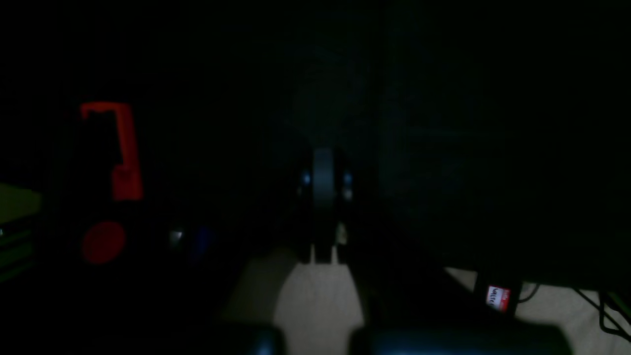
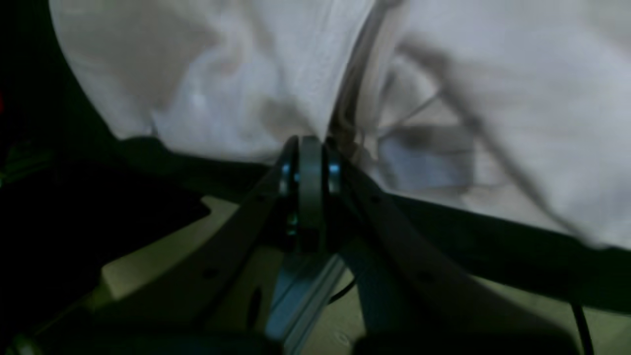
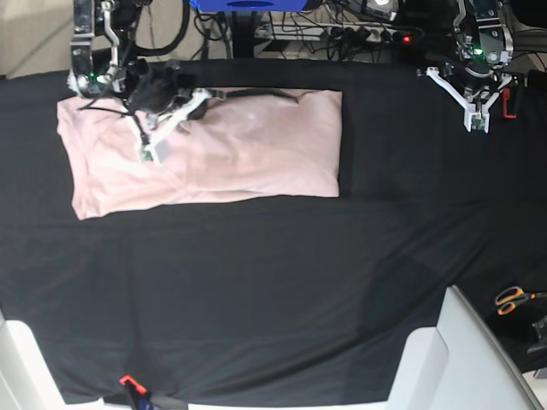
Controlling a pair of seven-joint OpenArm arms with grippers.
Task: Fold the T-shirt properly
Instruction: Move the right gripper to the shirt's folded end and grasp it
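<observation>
Two hands closed, right hand [image 2: 310, 148] pinching T-shirt [image 3: 248, 145], left hand [image 3: 476, 126] empty, label unreadable.

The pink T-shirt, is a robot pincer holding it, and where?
Yes. The right pincer is shut on the T-shirt, pinching a raised fold near the shirt's far edge. The left pincer is shut on nothing, away from the shirt.

A small red-and-white label [image 1: 498, 297] is seen on a dark block at the lower right of the left wrist view; white lettering is printed on it, too blurred to be read. No other text can be made out.
</observation>
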